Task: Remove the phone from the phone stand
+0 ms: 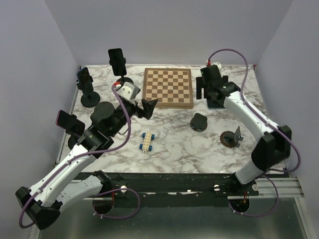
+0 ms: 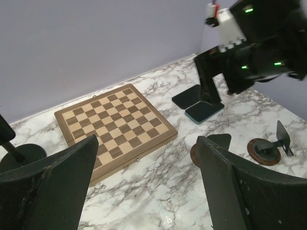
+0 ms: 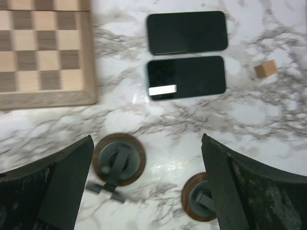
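**Operator:** State of the hands?

**Technician:** Right hand (image 3: 147,143) spread wide and empty, above two flat phones (image 3: 186,77) parked side by side at far right, apparently a set-down zone. Left hand (image 2: 148,141) also wide, holding nothing.

**Operator:** Where is the work?

**Technician:** Three mounted phones (image 1: 117,59) stand upright at left. The chessboard (image 1: 168,87) and empty stands (image 3: 119,160) lie between, but none blocks the left arm.

Surface (image 1: 174,144): white marble pattern with grey veins, slightly glossy. A plain lilac-grey back wall (image 1: 169,30) meets its far edge, and a matching left wall (image 1: 30,74) and right wall (image 1: 294,59) close the sides. A dark rail (image 1: 174,181) runs along the near edge; light is even, shadows soft.
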{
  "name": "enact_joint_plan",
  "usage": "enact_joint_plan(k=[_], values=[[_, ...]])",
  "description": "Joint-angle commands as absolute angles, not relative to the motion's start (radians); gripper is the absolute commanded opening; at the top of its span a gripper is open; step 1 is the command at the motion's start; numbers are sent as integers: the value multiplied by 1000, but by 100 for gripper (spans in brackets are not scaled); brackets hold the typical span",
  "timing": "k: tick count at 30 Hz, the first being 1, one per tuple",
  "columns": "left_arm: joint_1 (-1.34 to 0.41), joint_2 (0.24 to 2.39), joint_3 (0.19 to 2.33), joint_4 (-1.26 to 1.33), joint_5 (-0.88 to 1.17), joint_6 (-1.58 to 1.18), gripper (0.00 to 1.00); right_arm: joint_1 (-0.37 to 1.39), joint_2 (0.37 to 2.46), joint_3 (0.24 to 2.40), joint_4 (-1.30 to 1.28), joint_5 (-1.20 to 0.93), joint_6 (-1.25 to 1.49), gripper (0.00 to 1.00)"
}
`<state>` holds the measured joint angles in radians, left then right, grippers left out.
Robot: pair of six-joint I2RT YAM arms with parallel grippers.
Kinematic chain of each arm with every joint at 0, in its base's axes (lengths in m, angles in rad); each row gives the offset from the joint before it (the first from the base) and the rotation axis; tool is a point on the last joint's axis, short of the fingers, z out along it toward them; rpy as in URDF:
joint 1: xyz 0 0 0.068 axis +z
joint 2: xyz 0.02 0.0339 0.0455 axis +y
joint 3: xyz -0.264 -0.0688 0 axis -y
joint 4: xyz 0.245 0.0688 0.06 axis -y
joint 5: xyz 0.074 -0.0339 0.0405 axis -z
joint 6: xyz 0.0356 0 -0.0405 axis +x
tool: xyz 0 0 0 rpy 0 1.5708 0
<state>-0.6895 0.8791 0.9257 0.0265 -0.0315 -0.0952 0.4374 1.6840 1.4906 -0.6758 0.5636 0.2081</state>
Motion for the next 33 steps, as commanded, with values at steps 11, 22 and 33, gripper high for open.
enact_joint_plan(k=[11, 22, 33], values=[[-693, 860, 961, -88, -376, -51, 99, 453, 1121, 1046, -227, -320, 593, 100], [-620, 669, 996, -631, -386, -408, 99, 494, 1109, 1023, -131, -471, 605, 100], [-330, 800, 1249, -1096, -368, -502, 98, 495, 1088, 1073, -259, -402, 510, 100]])
